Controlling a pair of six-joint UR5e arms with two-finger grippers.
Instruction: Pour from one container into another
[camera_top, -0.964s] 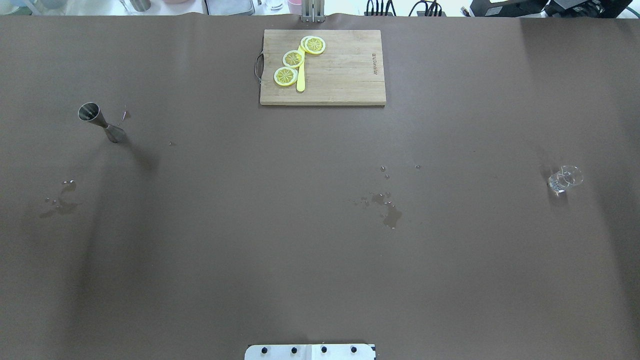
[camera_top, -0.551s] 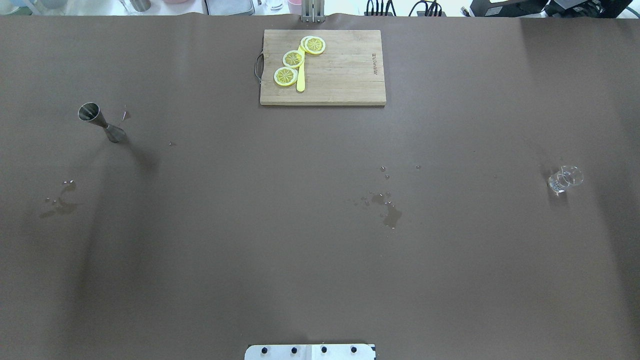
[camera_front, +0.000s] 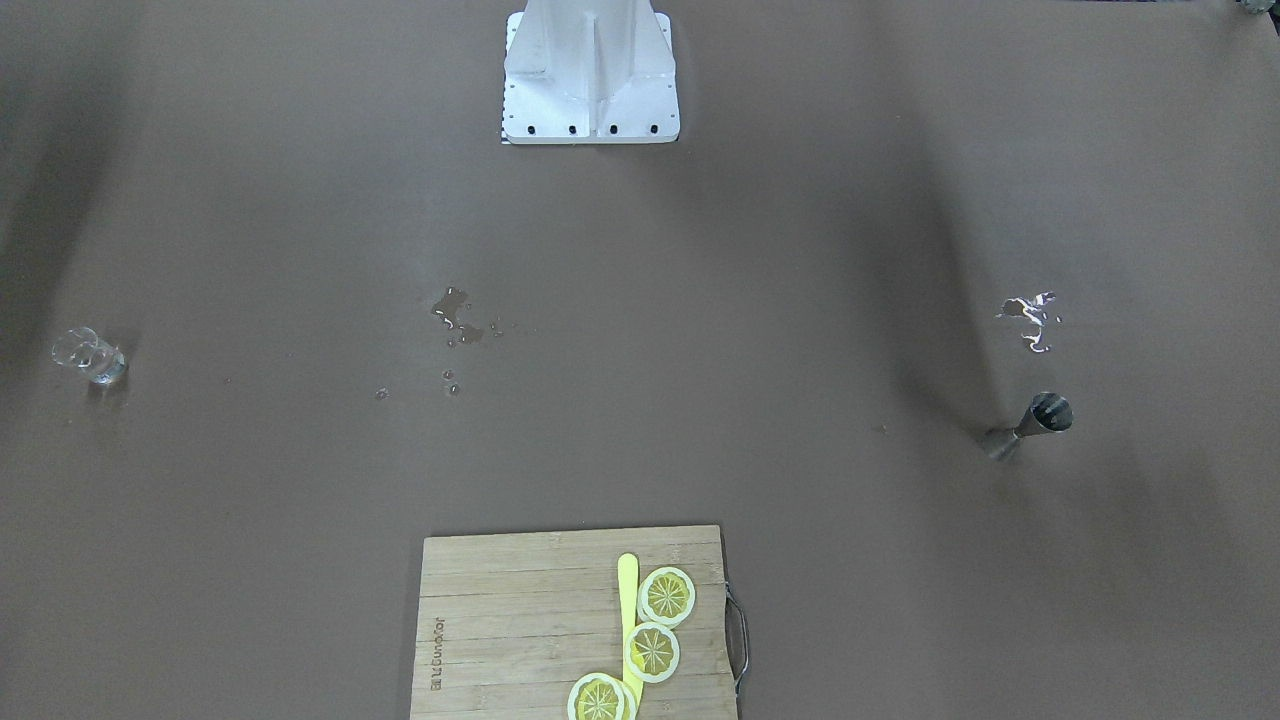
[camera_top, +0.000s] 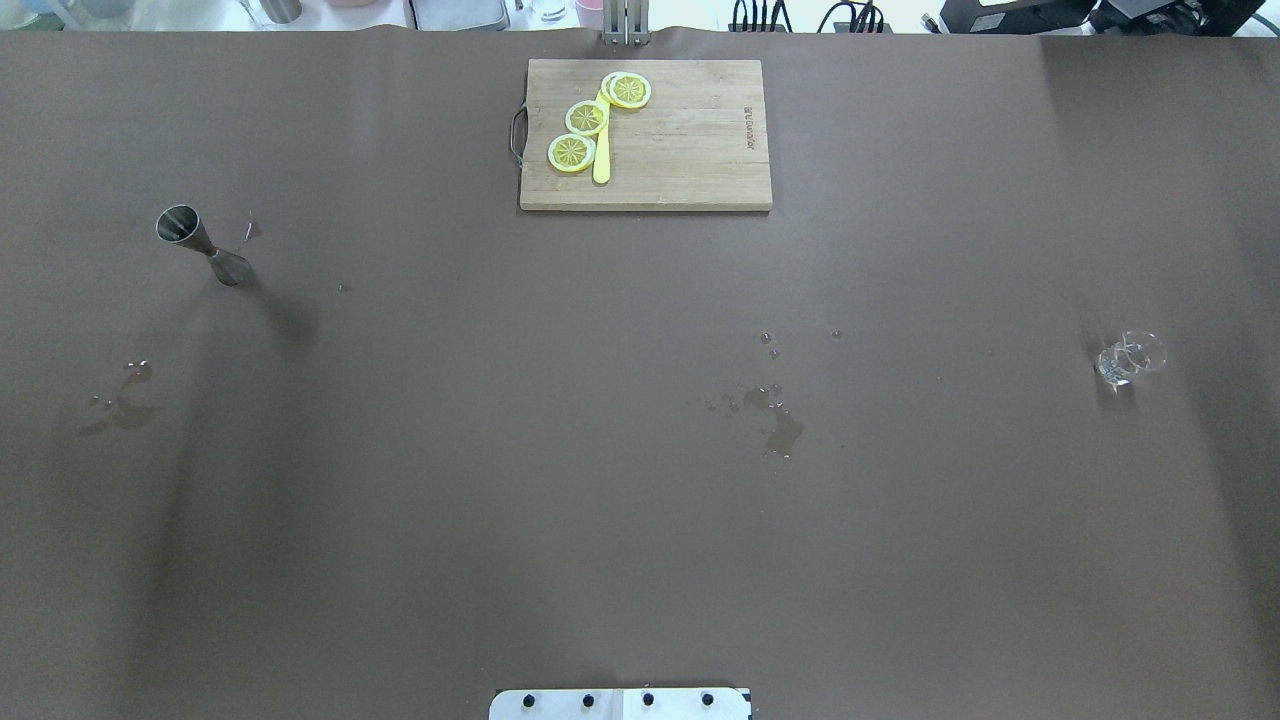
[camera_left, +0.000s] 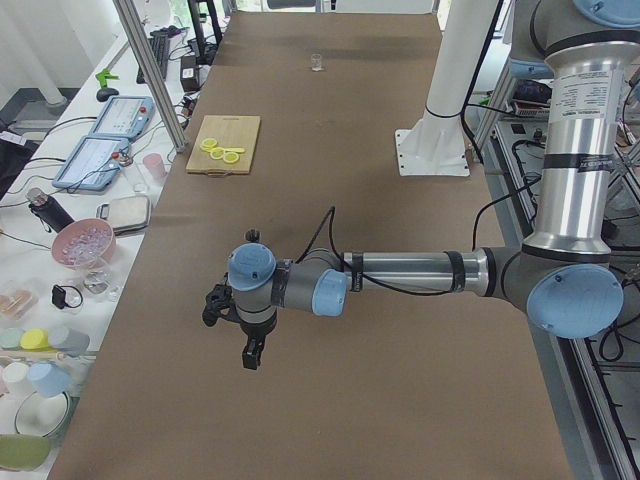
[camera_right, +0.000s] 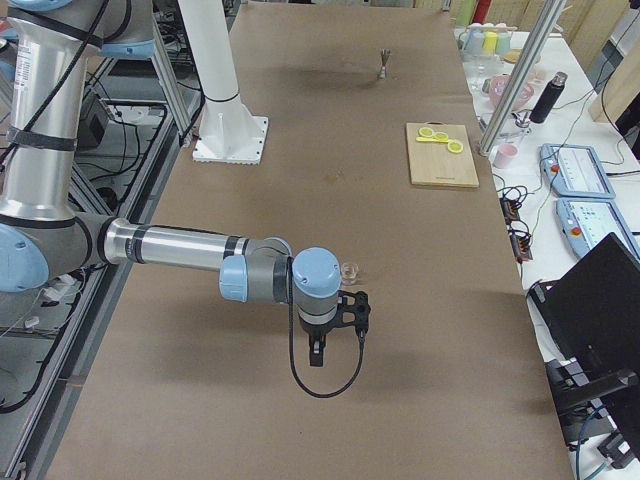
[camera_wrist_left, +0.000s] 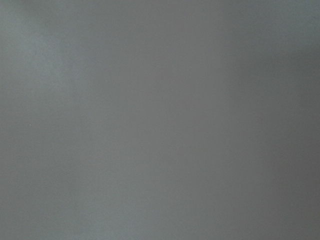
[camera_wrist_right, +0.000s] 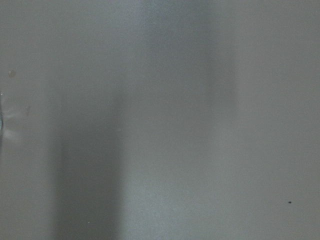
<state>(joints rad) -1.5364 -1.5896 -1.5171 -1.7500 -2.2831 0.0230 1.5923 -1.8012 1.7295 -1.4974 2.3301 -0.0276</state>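
Observation:
A steel jigger stands upright at the table's left side; it also shows as the jigger. A small clear glass stands at the far right, seen too as the glass. Neither arm shows in the overhead or front views. In the left side view my left gripper hangs over the table's near end. In the right side view my right gripper hangs just in front of the glass. I cannot tell whether either is open or shut. Both wrist views show only blurred table surface.
A wooden cutting board with lemon slices and a yellow knife lies at the far middle edge. Water puddles mark the centre, and more spilled water lies near the jigger. The robot's base plate is at the near edge.

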